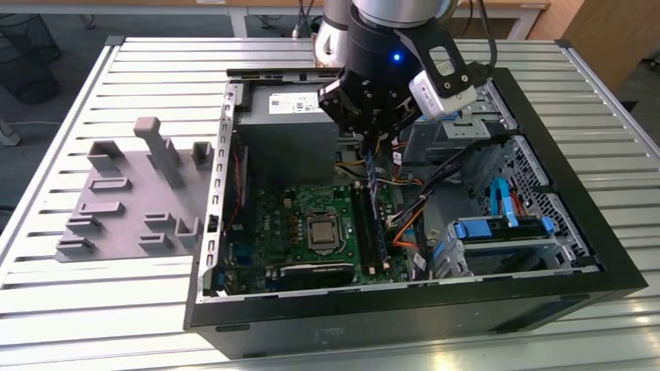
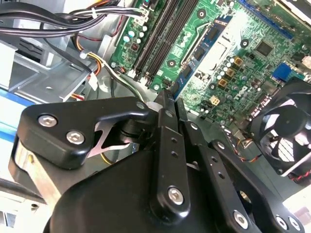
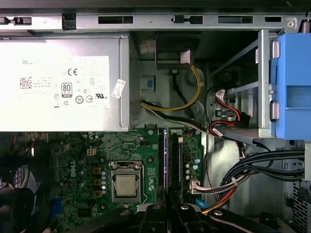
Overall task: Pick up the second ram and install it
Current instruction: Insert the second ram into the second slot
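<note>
One pincer [image 1: 369, 131] above mobo slots [image 1: 369, 224] — closed on second ram [image 1: 372, 166], cables [image 1: 433, 182] near.

The second ram, a thin, long blue circuit-board strip [image 1: 370, 202], stands on edge, pointing down at the board's black slots, centre of the exterior view.

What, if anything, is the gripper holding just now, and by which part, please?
The gripper holds the second ram, a thin board seen edge-on above the memory slots; the jaws are shut on its upper edge.
</note>
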`<move>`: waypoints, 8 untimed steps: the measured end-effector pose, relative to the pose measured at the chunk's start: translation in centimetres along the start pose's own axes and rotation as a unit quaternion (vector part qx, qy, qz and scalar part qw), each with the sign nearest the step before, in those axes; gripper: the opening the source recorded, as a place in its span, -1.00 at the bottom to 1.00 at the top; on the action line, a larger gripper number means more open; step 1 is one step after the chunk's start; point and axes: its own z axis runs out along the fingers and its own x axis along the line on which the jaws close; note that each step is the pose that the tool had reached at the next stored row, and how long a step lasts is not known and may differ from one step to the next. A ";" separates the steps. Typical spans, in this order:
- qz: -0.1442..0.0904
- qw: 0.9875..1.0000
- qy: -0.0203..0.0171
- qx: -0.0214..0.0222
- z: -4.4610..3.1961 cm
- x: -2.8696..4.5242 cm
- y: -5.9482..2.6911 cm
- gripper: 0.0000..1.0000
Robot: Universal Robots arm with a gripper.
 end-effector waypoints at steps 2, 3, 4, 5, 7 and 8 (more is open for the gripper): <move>-0.005 1.000 0.000 0.000 0.17 0.00 -0.05 -0.73; -0.008 1.000 0.000 0.000 0.26 0.00 -0.06 -0.73; -0.010 1.000 0.000 0.000 0.34 -0.02 -0.09 -0.73; -0.010 1.000 0.000 0.000 0.42 -0.05 -0.11 -0.73; -0.010 1.000 0.000 0.000 0.61 -0.10 -0.14 -0.73; -0.010 1.000 0.000 0.000 0.77 -0.13 -0.14 -0.73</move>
